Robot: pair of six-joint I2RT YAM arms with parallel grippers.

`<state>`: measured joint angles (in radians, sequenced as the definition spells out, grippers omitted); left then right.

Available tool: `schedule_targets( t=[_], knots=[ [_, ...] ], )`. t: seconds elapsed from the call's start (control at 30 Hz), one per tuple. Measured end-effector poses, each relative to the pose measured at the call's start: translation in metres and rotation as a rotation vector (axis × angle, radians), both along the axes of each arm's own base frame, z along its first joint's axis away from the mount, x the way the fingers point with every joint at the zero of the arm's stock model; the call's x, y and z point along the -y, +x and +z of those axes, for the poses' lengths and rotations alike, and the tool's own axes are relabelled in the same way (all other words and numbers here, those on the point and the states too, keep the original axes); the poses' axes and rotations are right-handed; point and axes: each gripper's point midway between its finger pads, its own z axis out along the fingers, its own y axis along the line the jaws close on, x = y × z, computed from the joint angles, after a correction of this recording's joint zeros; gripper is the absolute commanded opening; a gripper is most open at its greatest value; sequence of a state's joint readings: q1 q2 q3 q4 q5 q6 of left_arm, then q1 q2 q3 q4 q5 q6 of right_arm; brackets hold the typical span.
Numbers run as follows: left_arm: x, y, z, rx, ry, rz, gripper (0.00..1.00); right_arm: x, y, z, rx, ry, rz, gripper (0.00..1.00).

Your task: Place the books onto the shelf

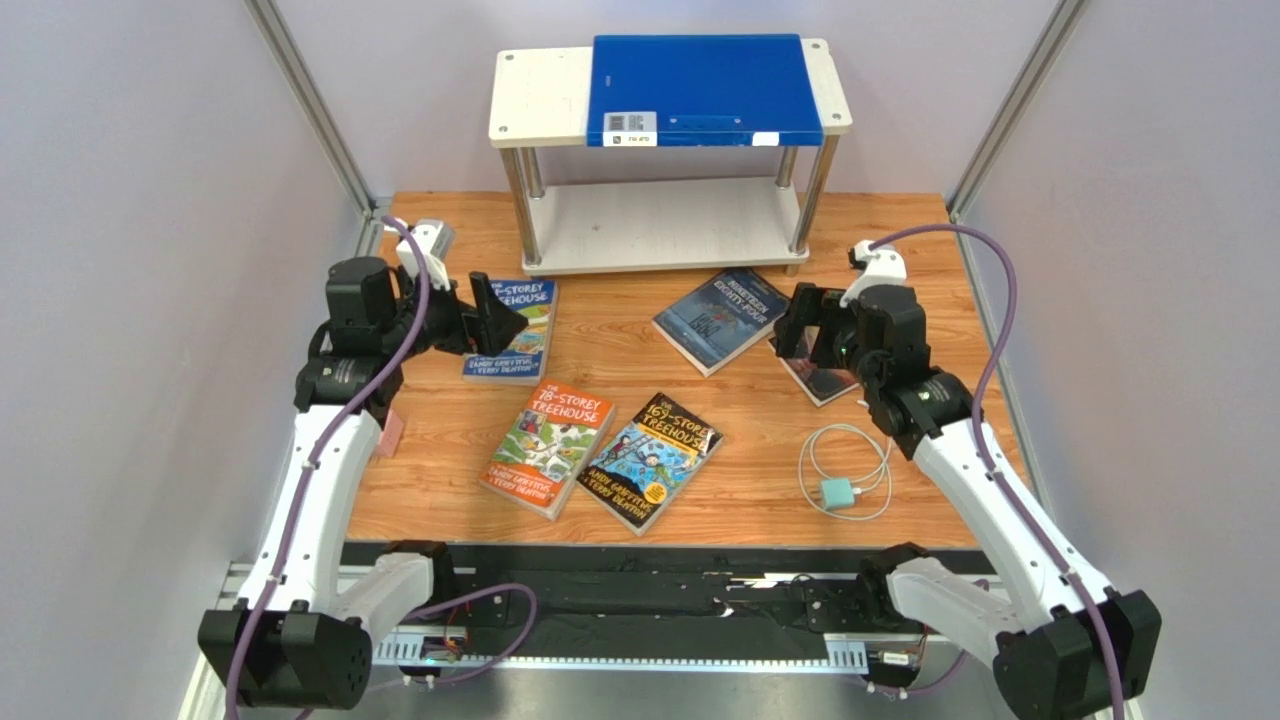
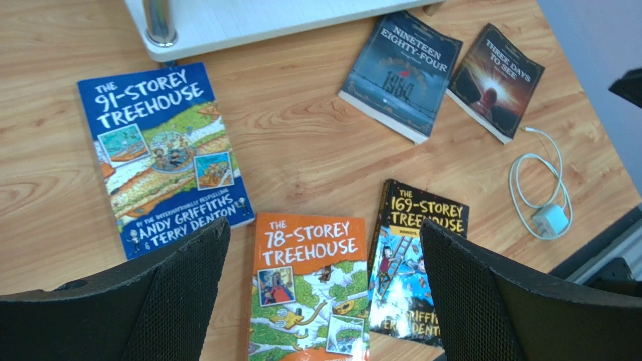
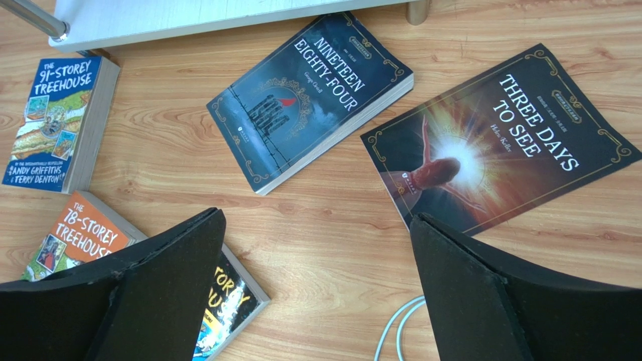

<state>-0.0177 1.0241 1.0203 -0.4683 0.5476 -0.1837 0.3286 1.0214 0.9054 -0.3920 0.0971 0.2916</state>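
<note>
- The orange 78-Storey book (image 1: 549,447) and dark 169-Storey book (image 1: 651,459) lie flat, side by side on the worktop (image 1: 736,405), nearest the bases and between the arms.
- The left hand (image 1: 499,312), fingers spread and holding nothing, hangs by the blue 91-Storey book (image 2: 162,154). Its long axis points toward the shelf, and this arm is clearly the nearer.
- The right hand (image 1: 792,327), equally spread and empty, hangs over Three Days to See (image 3: 501,139). Nineteen Eighty-Four (image 1: 721,318) lies angled just to its left.
- The shelf (image 1: 661,225) stands beyond all five books, with a blue folder (image 1: 703,87) on its top board.
</note>
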Motion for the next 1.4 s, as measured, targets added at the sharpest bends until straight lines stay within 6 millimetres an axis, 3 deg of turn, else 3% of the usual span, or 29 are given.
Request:
schedule_targets(
  t=[0.07, 0.2, 0.4, 0.53, 0.77, 0.83, 0.9, 0.97, 1.07, 1.1, 1.23, 1.4],
  knots=[
    [-0.004, 0.0, 0.006, 0.019, 0.005, 0.026, 1.0, 0.002, -0.006, 0.004, 0.018, 0.01, -0.003, 1.0],
    [-0.012, 0.007, -0.001, -0.042, -0.043, 0.078, 1.0, 0.002, -0.009, 0.008, 0.041, 0.033, -0.007, 1.0],
    [-0.036, 0.017, 0.005, -0.047, -0.185, 0.129, 1.0, 0.0, -0.002, -0.018, -0.077, -0.007, -0.009, 0.99],
    [-0.038, 0.017, 0.006, -0.05, -0.195, 0.132, 1.0, -0.001, -0.005, -0.031, -0.139, -0.028, 0.002, 0.99],
    [-0.061, 0.02, -0.004, -0.092, -0.221, 0.273, 1.0, -0.015, -0.017, -0.034, -0.196, 0.024, 0.072, 0.89],
    [-0.068, 0.02, -0.01, -0.103, -0.242, 0.293, 1.0, -0.021, -0.023, -0.036, -0.222, 0.053, 0.096, 0.84],
    [-0.07, 0.019, -0.018, -0.132, -0.271, 0.295, 1.0, -0.028, -0.028, -0.039, -0.249, 0.094, 0.115, 0.69],
    [-0.069, 0.02, -0.021, -0.15, -0.292, 0.278, 1.0, -0.034, -0.035, -0.048, -0.279, 0.133, 0.127, 0.44],
    [-0.064, 0.023, -0.027, -0.176, -0.314, 0.246, 1.0, -0.04, -0.059, -0.08, -0.384, 0.194, 0.132, 0.23],
    [-0.064, 0.023, -0.03, -0.187, -0.317, 0.243, 1.0, -0.04, -0.069, -0.094, -0.429, 0.206, 0.126, 0.04],
    [-0.065, 0.022, -0.04, -0.216, -0.313, 0.255, 1.0, -0.042, -0.109, -0.136, -0.585, 0.203, 0.117, 0.0],
    [-0.067, 0.021, -0.046, -0.229, -0.308, 0.269, 1.0, -0.056, -0.135, -0.152, -0.67, 0.142, 0.15, 0.0]
  ],
)
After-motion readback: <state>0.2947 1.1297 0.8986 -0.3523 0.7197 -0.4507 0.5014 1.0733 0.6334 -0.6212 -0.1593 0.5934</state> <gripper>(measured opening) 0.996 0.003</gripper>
